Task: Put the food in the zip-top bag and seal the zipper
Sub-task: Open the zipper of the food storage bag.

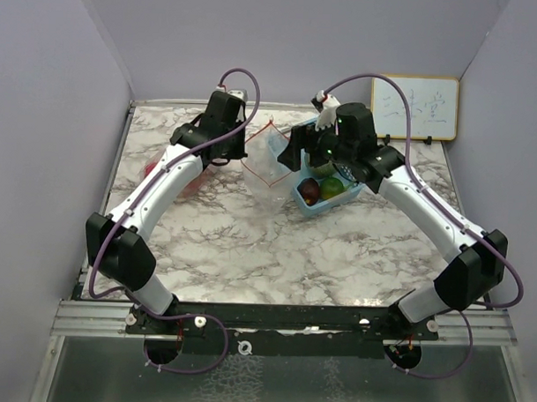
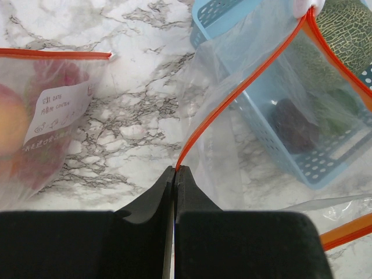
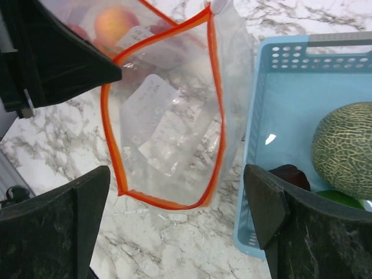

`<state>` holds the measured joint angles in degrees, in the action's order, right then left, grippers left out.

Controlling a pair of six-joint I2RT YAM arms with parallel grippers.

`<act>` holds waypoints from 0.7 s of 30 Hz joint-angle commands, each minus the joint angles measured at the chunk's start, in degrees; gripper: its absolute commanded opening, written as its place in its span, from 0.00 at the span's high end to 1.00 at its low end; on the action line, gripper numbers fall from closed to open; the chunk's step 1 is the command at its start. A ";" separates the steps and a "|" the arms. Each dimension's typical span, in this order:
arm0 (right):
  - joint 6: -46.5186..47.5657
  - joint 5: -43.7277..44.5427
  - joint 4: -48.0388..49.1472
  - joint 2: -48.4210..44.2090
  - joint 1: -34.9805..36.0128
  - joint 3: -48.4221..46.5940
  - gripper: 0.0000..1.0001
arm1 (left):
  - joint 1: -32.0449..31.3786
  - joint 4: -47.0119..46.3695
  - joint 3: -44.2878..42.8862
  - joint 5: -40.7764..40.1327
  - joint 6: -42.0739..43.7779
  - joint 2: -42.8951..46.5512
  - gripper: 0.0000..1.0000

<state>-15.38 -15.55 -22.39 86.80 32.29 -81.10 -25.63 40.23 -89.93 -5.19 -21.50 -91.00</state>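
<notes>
white table top [image 1: 249,253] with grey-brown marble veining, matte finish. plain pale lilac walls close it in on three sides: back wall [image 1: 292,43], left wall [image 1: 32,157], right wall [image 1: 518,130]. small whiteboard [image 1: 415,106] in a light frame stands at the back right corner; faint writing, unreadable. ribbed metal rail [image 1: 88,316] runs along the near edge. light soft and even.

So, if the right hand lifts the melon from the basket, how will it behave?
The melon is round, so it would probably roll on the flat table. Its netted skin likely gives some grip. It looks the biggest piece in the basket, so perhaps heaviest.
</notes>
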 commanded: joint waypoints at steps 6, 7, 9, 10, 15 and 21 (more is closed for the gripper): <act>-4.21 16.52 -9.54 3.18 -6.86 -4.86 0.00 | -0.11 1.96 -6.39 -3.44 2.17 2.65 1.00; -4.29 17.54 -9.52 3.31 -7.11 -4.59 0.00 | -0.12 2.15 -6.43 -3.86 2.37 2.97 1.00; -3.90 18.62 -9.93 4.34 -7.31 -4.57 0.00 | -0.16 2.52 -6.44 -4.32 2.70 3.42 1.00; -3.71 18.62 -10.36 5.07 -7.33 -4.59 0.00 | -0.13 2.61 -6.48 -4.46 2.81 3.51 1.00; -3.17 14.12 -13.05 8.15 -7.33 -3.00 0.00 | -0.13 2.13 -5.19 -4.03 2.86 3.26 1.00; -4.25 8.35 -11.18 8.68 -7.26 6.26 0.04 | -0.11 0.76 -4.42 -1.49 2.62 1.77 1.00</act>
<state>-18.46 -2.52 -33.08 94.65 24.71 -80.27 -25.63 42.02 -94.59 -7.92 -19.51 -89.25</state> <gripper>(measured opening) 0.979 0.014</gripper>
